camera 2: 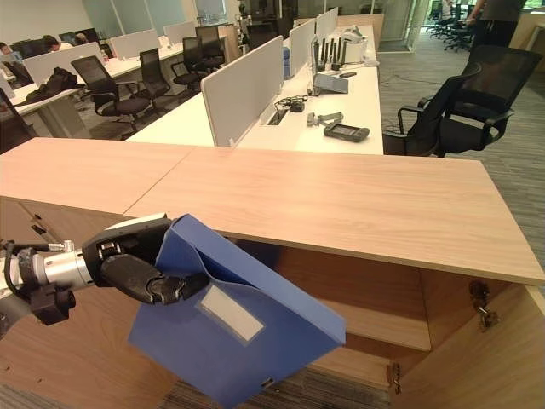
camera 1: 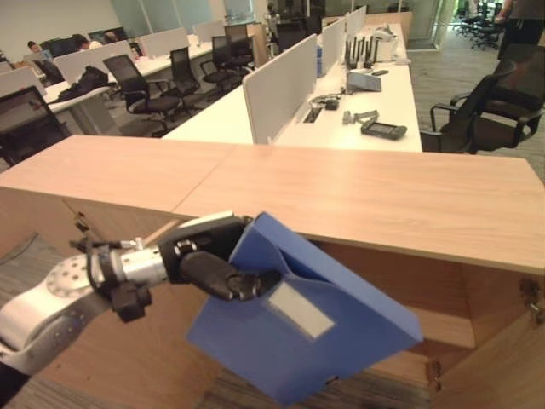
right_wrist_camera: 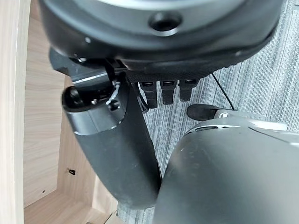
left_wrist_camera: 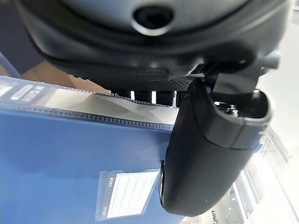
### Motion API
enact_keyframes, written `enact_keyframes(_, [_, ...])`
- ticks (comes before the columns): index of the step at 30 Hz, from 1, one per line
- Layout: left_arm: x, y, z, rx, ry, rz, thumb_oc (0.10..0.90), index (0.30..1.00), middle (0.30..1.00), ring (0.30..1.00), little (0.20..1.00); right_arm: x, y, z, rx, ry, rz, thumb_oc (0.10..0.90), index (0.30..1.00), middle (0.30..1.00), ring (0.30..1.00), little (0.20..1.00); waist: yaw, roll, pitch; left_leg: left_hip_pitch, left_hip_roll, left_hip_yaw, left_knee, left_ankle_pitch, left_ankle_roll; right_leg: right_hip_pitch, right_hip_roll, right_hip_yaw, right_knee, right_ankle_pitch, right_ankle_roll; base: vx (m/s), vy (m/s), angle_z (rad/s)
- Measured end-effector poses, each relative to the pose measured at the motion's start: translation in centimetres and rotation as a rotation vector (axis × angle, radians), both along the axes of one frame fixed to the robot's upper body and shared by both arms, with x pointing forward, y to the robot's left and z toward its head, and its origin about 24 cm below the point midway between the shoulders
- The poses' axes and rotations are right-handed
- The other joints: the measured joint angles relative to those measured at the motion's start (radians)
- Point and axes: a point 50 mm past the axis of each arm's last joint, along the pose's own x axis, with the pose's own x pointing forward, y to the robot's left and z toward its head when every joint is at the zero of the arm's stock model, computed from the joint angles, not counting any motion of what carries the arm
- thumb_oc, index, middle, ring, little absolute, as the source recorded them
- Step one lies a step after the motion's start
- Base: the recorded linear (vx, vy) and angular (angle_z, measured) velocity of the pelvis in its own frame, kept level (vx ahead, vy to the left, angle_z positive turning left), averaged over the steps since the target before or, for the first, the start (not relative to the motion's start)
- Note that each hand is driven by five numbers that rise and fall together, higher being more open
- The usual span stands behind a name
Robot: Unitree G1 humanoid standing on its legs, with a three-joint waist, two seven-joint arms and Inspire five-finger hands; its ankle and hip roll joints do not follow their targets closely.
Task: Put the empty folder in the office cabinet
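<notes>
A blue folder (camera 1: 341, 315) with a clear label pocket hangs tilted in front of the wooden office cabinet (camera 1: 366, 196), just below its top edge. My left hand (camera 1: 200, 256) is shut on the folder's upper left corner. In the left wrist view its thumb (left_wrist_camera: 210, 154) lies across the folder's blue cover (left_wrist_camera: 70, 154). Behind the folder the cabinet's compartment (camera 1: 477, 298) stands open, and its door (camera 1: 502, 366) is swung out at the lower right. My right hand (right_wrist_camera: 112, 144) hangs relaxed and open beside a wooden cabinet panel (right_wrist_camera: 42, 140), above grey carpet.
Beyond the cabinet top stand white desks (camera 1: 375, 111) with grey dividers and small devices. Black office chairs (camera 1: 477, 111) stand to the right and far left. A person (camera 1: 519, 17) is at the far right back. The cabinet door at the left (camera 1: 111, 366) is open.
</notes>
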Motion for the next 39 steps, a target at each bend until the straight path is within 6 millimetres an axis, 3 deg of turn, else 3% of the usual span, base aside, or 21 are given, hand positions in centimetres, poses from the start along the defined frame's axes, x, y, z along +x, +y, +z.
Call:
enact_keyframes(2, [0.0,0.1,-0.4,-0.017,0.005,0.026,0.4,0.3,0.3,0.3,0.3,0.9,0.5,0.2,0.019,-0.031,0.019,0.8,0.9,0.9,0.9,0.9,0.0,-0.002,0.001,-0.003,0.0,0.003,0.0,0.0,0.0,-0.006,0.001,0.003,0.0,0.001,0.0,0.0,0.023,-0.07])
enact_keyframes(6, [-0.3,1.1,-2.3,-0.036,0.074,0.125,0.4,0.3,0.3,0.3,0.3,5.1,2.6,2.6,0.143,-0.304,0.085,0.8,0.9,0.9,0.9,0.9,-0.005,0.0,0.001,-0.004,0.004,0.021,0.0,0.001,0.001,-0.02,0.002,0.02,0.0,0.01,-0.007,0.01,0.022,-0.1])
enact_keyframes(7, [-0.3,1.1,-2.3,-0.036,0.074,0.125,0.4,0.3,0.3,0.3,0.3,5.1,2.6,2.6,0.143,-0.304,0.085,0.8,0.9,0.9,0.9,0.9,-0.005,0.0,0.001,-0.004,0.004,0.021,0.0,0.001,0.001,-0.02,0.002,0.02,0.0,0.01,-0.007,0.02,0.017,-0.13])
enact_keyframes(9, [-0.7,2.3,-3.8,-0.016,0.129,0.2,0.4,0.3,0.3,0.3,0.3,8.1,3.8,4.9,0.23,-0.484,0.093,0.8,0.9,0.9,0.9,0.9,-0.02,-0.005,0.002,-0.003,0.003,0.03,0.0,0.001,0.0,-0.018,0.001,0.027,0.005,0.011,-0.008,0.01,0.028,-0.08])
enact_keyframes(12, [-1.4,3.7,-5.2,-0.032,0.151,0.295,0.4,0.3,0.3,0.3,0.3,9.9,3.9,8.4,0.288,-0.666,0.147,0.8,0.9,0.9,0.9,0.9,-0.028,-0.008,0.005,-0.004,0.0,0.034,0.0,0.004,0.006,-0.027,-0.004,0.03,0.003,0.01,-0.006,0.01,0.036,-0.04])
enact_keyframes(16, [-1.4,4.3,-6.0,-0.04,0.133,0.393,0.4,0.3,0.3,0.3,0.3,10.4,3.5,9.3,0.292,-0.717,0.129,0.8,0.9,0.9,0.9,0.9,-0.026,-0.022,0.006,-0.004,0.0,0.037,0.0,0.002,0.006,-0.027,-0.004,0.031,0.0,0.009,-0.005,0.0,0.005,-0.01])
enact_keyframes(21, [-1.3,4.8,-6.5,-0.079,0.087,0.503,0.4,0.3,0.3,0.3,0.3,9.2,3.3,8.6,0.291,-0.67,0.109,0.8,0.9,0.9,0.9,0.9,-0.028,-0.026,0.011,-0.004,-0.001,0.039,0.0,-0.001,0.007,-0.029,-0.006,0.034,0.0,0.006,0.0,0.0,0.0,0.0])
enact_keyframes(31, [-1.2,4.9,-6.4,-0.055,0.059,0.509,0.4,0.3,0.3,0.3,0.3,8.8,3.5,8.5,0.31,-0.654,0.09,0.8,0.9,0.9,0.9,0.9,-0.028,-0.032,0.016,-0.004,-0.002,0.047,0.0,-0.008,0.009,-0.028,-0.008,0.045,0.0,0.003,0.003,0.0,0.001,-0.02])
enact_keyframes(39, [-0.8,5.9,-4.6,-0.063,-0.023,0.549,0.4,0.3,0.3,0.3,0.3,8.9,3.6,8.7,0.363,-0.66,0.058,0.8,0.9,0.9,0.9,0.9,-0.027,-0.036,0.019,-0.003,-0.002,0.046,0.0,-0.009,0.009,-0.029,-0.008,0.043,0.0,0.003,0.003,0.0,0.0,0.0])
